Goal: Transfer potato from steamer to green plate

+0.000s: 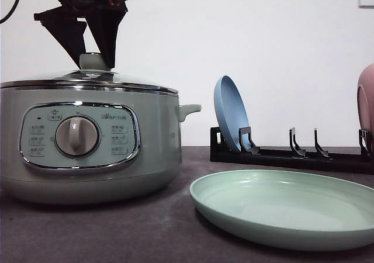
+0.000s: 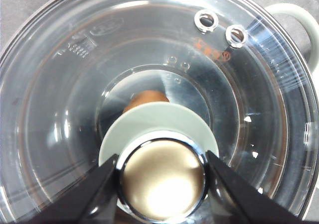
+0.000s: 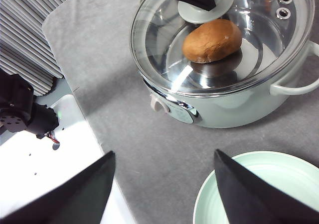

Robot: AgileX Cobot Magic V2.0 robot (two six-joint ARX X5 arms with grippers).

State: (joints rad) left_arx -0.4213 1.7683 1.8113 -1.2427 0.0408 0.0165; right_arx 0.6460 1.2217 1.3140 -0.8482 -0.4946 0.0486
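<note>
Left hand (image 2: 162, 176): fingers set either side of the lid knob (image 2: 162, 171), close against its chrome cap; a firm hold cannot be confirmed.
Right hand (image 3: 164, 184): spread wide and empty, hovering over the surface (image 3: 114, 104) beside the green plate (image 3: 269, 184).
Potato (image 3: 212, 40): lying inside the steamer (image 1: 87, 140), seen through the closed glass lid (image 3: 239, 59).
Risk, lid: the smooth, rounded knob could slip from a shallow pinch, dropping the glass back onto the pot.
Risk, clearance: a tilted lift might swing the lid toward the blue plate (image 1: 231, 114) in the rack (image 1: 292, 155).
Risk, potato: round and smooth, it may roll off the shallow plate.
</note>
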